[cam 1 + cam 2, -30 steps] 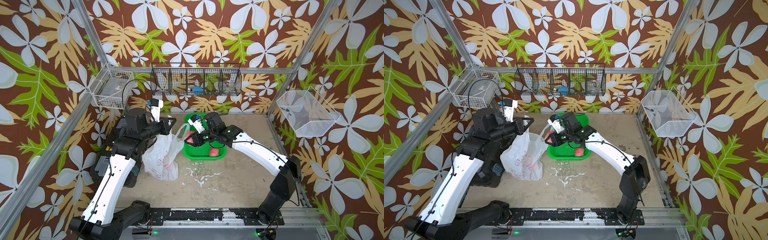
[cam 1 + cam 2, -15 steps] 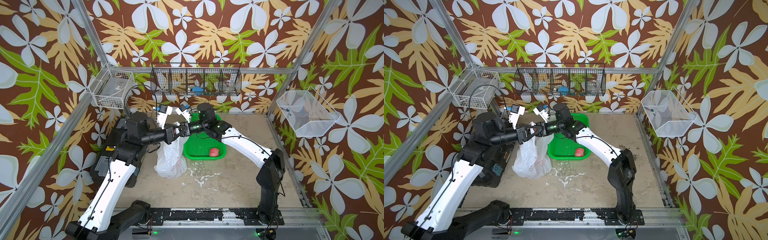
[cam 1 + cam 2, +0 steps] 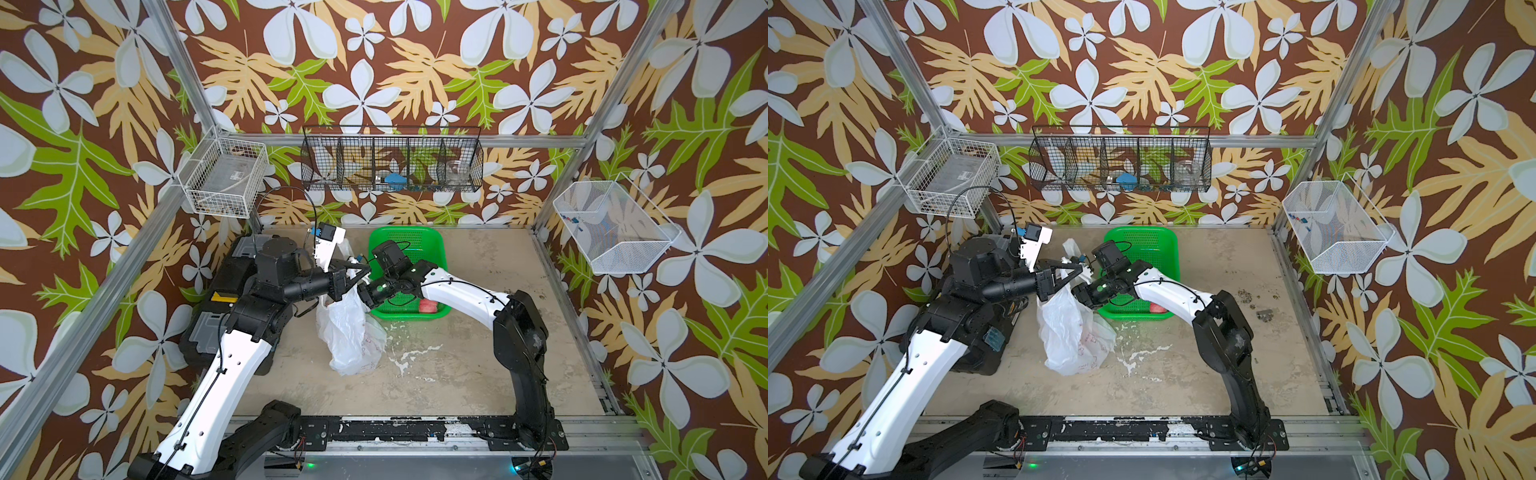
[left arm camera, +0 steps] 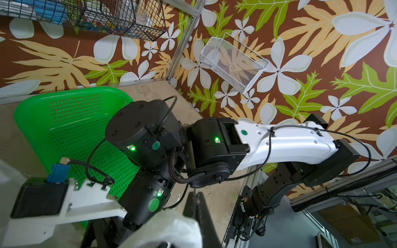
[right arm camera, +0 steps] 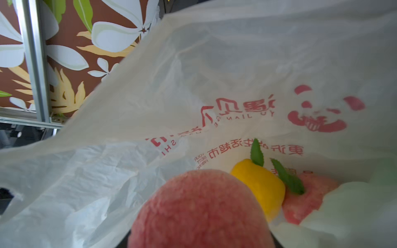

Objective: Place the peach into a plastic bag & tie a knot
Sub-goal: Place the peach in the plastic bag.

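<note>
— Peach (image 5: 199, 210)?
— Gripped by the right gripper (image 3: 365, 297), jaws half apart, inside the mouth of the plastic bag (image 3: 347, 332) (a yellow fruit (image 5: 260, 189) lies deeper).
— Left gripper (image 3: 365, 270)?
— Pinched tight on the bag's top, holding it up.

Table (image 3: 457, 365) bears green basket (image 3: 415, 243) and plastic bag (image 3: 347, 332).

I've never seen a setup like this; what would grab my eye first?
Two black-and-white arms meet mid-table over a thin, translucent white plastic bag: the left pincer pinches its top while the right pincer holds a fuzzy pink peach inside its mouth. Beside it, nearer the back wall, sits a bright green perforated plastic basket, all against loud floral wallpaper.
</note>
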Available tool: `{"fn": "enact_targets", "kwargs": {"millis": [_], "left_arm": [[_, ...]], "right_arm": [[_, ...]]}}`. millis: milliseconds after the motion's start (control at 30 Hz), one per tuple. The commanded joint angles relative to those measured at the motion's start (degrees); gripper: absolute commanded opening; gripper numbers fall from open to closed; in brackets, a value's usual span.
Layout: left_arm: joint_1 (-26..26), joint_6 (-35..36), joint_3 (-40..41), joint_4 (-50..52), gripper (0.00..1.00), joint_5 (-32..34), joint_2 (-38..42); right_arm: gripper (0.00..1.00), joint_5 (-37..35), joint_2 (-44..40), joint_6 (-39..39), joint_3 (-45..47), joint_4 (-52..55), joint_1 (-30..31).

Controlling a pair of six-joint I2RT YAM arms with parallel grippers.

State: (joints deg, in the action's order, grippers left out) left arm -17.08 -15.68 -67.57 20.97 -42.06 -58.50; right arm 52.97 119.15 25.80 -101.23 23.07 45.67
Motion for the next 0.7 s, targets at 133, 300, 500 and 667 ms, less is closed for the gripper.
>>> {"fn": "enact_targets", "kwargs": {"millis": [133, 300, 500, 667], "left_arm": [[-0.09, 3.62, -2.14, 1.03, 0.0, 5.7, -0.12], [-0.07, 4.43, -0.09, 1.45, 0.0, 6.56, 2.45], [-0.07, 4.65, 0.28, 1.85, 0.0, 7.03, 2.69], [-0.06, 4.87, 1.29, 2.32, 0.0, 8.21, 3.46]], "right_arm": [[0.27, -22.74, 2.33, -5.51, -5.21, 12.28, -0.12], [0.33, -26.91, 1.28, -6.03, -5.43, 14.07, 0.25], [0.72, -27.36, 2.5, -7.13, -11.34, 19.11, 2.14], [0.88, -24.73, -2.72, -5.83, -11.26, 17.02, 0.7]]}}
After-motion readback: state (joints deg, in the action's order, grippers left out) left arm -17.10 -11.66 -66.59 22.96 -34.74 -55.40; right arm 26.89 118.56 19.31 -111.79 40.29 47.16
